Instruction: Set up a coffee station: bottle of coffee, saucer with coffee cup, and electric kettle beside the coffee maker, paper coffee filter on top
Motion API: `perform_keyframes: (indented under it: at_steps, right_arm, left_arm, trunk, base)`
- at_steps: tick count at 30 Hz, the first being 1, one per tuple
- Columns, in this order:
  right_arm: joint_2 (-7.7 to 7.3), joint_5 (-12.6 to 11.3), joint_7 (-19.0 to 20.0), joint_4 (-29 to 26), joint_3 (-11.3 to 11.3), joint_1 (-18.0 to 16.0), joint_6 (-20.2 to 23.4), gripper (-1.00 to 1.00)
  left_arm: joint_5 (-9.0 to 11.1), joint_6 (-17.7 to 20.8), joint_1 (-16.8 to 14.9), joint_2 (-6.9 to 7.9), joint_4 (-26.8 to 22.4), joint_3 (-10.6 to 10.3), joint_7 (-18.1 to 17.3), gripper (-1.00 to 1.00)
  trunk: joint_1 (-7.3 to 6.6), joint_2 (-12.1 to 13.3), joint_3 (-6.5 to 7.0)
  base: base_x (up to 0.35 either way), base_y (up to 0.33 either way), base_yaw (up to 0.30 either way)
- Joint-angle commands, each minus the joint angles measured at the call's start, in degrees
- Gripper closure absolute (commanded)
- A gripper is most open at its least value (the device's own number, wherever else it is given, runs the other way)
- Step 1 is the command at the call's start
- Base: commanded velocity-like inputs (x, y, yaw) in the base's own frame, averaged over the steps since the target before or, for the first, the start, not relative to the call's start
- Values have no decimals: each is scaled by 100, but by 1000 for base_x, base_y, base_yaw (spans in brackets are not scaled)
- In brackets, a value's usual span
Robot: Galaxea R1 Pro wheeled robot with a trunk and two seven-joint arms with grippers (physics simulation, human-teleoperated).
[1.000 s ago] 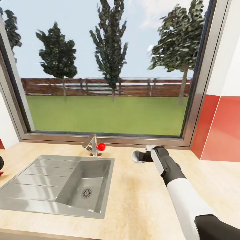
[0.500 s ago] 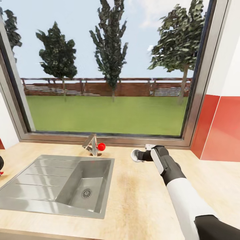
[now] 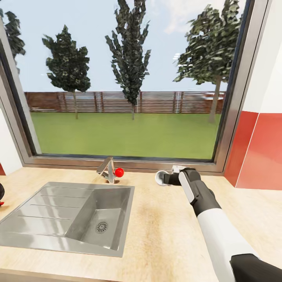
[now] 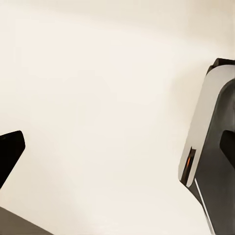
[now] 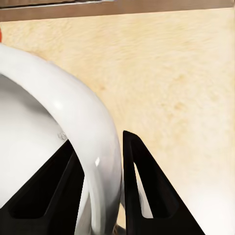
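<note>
My right gripper [image 3: 166, 178] reaches over the light wood kitchen countertop [image 3: 164, 235] toward the window sill, to the right of the tap. It is shut on the white coffee cup [image 3: 160, 177], held just above the worktop. In the right wrist view the cup's curved white wall [image 5: 44, 127] sits pinched between the two black fingers [image 5: 142, 186], one on either side of it, with bare countertop [image 5: 166, 63] beyond. In the left wrist view a dark fingertip [image 4: 10, 152] shows at either edge, with a plain cream surface between.
An inset steel sink [image 3: 70, 215] lies at the left, with a tap [image 3: 108, 171] and red knob [image 3: 119, 171] behind it. A dark rounded thing [image 3: 1, 194] is cut off at the left edge. The window frame [image 3: 125, 162] backs the counter; a red-and-white wall [image 3: 262, 156] closes the right.
My right gripper has carried the cup a little farther back toward the window sill and slightly right. Sink, tap and camera have stayed put.
</note>
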Motion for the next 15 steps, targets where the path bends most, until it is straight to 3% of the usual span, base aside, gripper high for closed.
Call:
perform_keyframes:
  at_steps: [1, 15]
  right_arm:
    - [-1, -57, -40, -36, 6, -2, 16, 100]
    - [-10, -57, -40, -197, 6, -2, 16, 100]
  left_arm:
    - [-31, -27, -4, 0, 11, 43, 13, -100]
    - [-44, -27, -4, -78, 9, 35, 13, -100]
  trunk:
    - [2, -4, -3]
    - [2, -4, 81]
  base:
    - [0, 0, 0]
    - [0, 0, 0]
